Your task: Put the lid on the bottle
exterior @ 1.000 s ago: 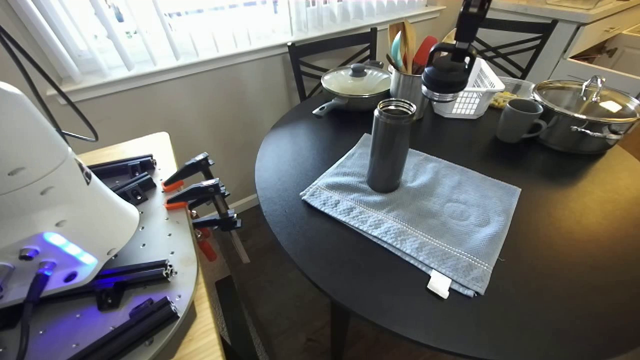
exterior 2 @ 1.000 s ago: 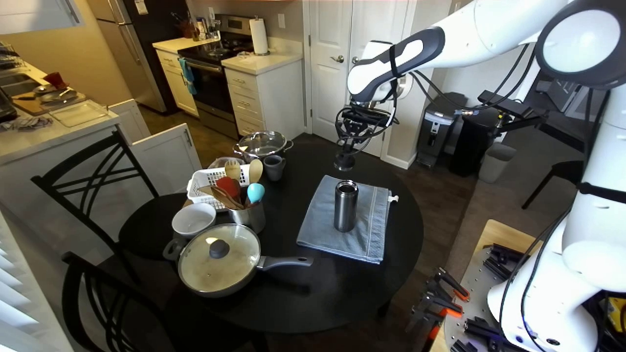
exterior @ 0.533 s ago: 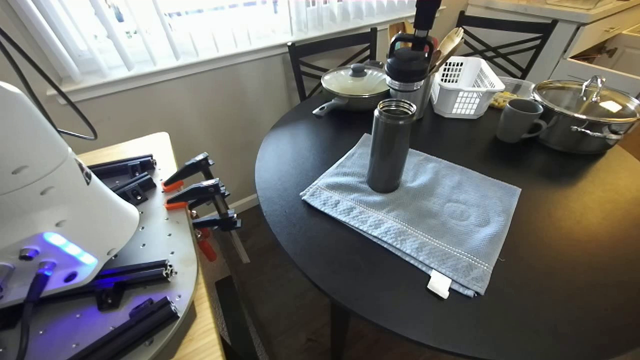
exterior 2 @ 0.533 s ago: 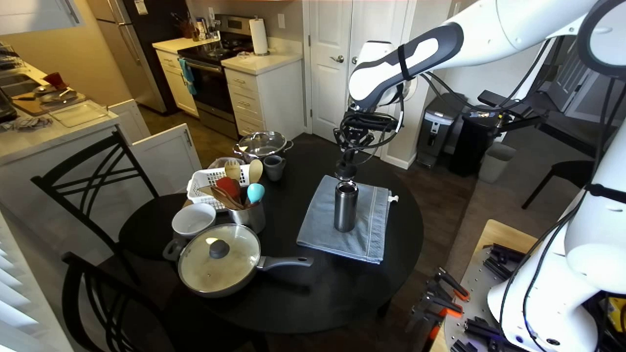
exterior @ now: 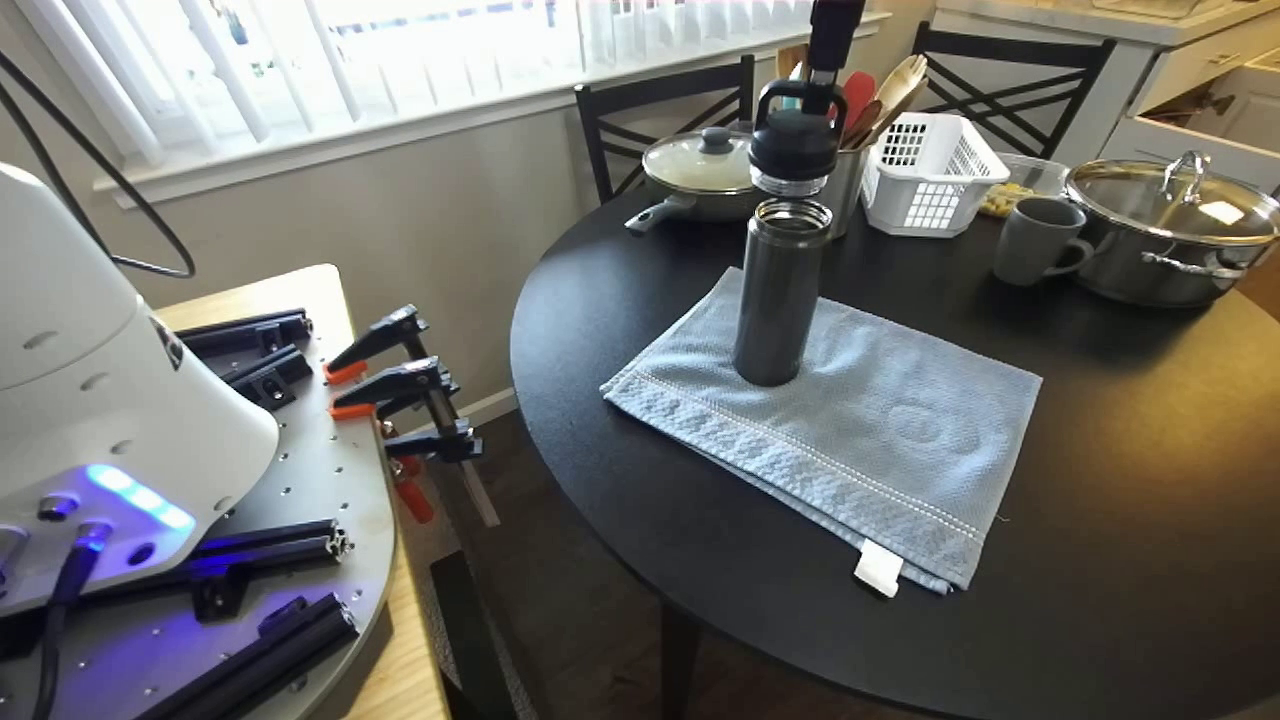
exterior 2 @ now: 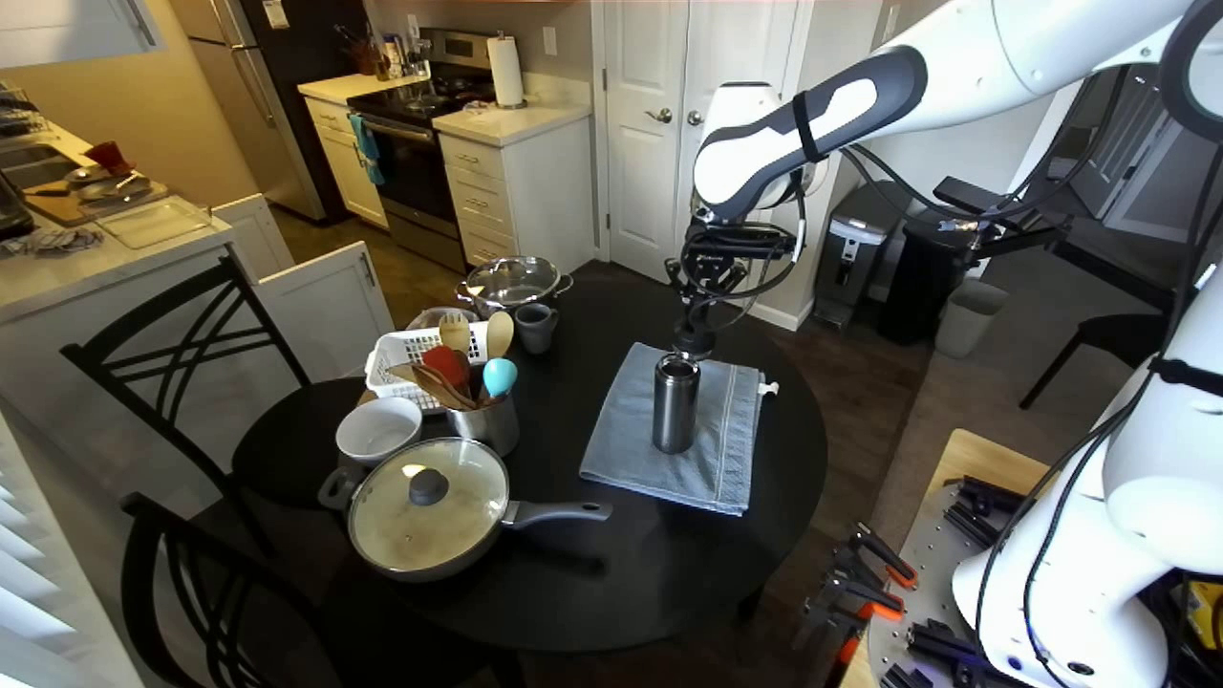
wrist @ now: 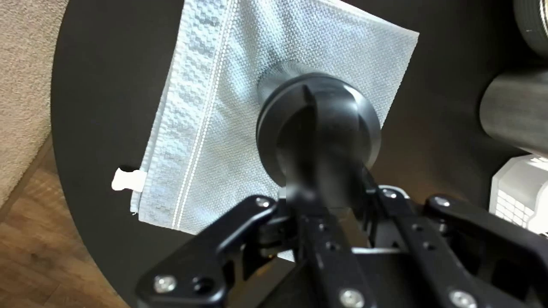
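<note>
Lid [exterior: 793, 147] off bottle [exterior: 780, 300]: handle by the loop

Location: aloft, clear of the table [exterior: 1120, 480], close to the bottle's uncovered mouth in both exterior views. Not yet seated; judged slightly off the bottle's axis. Unable to verify contact with the rim.

Gripper [exterior: 821, 92]: closed up and clamped on the lid's carry loop, bearing the whole weight, nothing else held. Unable to tell the exact contact spot, owing to blur in the wrist view.

Handling, by judgement: probably light, rigid and hard, with little risk of breakage. Likely slippery on the smooth rounded sides, hence poorly suited to a side pinch. Likely to pivot at the loop on any snag of the collar against the rim. Best held at the middle of the loop, for a level descent.

Bottle: upright on the folded towel [exterior: 900, 430]; tall, narrow and on a soft base, so probably easy to tip. Correct the offset first, then lower straight down. Avoid side load. Expect some turning to finish, given the ridged mouth.
</note>
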Motion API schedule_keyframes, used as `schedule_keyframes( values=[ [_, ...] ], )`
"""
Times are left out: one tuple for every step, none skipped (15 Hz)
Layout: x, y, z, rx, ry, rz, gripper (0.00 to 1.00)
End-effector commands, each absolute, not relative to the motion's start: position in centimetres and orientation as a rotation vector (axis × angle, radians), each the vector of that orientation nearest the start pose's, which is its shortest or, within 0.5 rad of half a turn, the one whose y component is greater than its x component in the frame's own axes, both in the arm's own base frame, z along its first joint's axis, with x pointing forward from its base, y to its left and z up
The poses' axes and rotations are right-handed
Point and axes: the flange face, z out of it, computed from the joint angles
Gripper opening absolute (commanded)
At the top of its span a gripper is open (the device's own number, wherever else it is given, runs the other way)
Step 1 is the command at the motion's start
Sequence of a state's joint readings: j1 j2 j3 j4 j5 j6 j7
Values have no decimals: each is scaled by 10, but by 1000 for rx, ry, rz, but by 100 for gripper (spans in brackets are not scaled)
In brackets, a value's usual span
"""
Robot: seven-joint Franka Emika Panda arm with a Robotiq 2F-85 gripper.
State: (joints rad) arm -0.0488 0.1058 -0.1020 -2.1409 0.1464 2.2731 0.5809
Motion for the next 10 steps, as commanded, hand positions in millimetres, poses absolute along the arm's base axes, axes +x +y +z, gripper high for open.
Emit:
schedule_keyframes(
  values=[
    [551, -79, 354, -2799, 1216, 19, 6],
    [554, -78, 351, -2798, 1217, 31, 6],
    [558, -73, 346, -2800, 1226, 32, 6],
    [560, -70, 341, -2804, 1224, 45, 6],
    [563, -66, 334, -2811, 1227, 53, 6],
    [565, -63, 329, -2816, 1224, 63, 6],
    [568, -60, 324, -2820, 1229, 67, 6],
    [571, -57, 320, -2822, 1234, 72, 6],
    [574, -56, 317, -2823, 1239, 81, 6],
    [577, -55, 317, -2821, 1243, 77, 6]
  ],
)
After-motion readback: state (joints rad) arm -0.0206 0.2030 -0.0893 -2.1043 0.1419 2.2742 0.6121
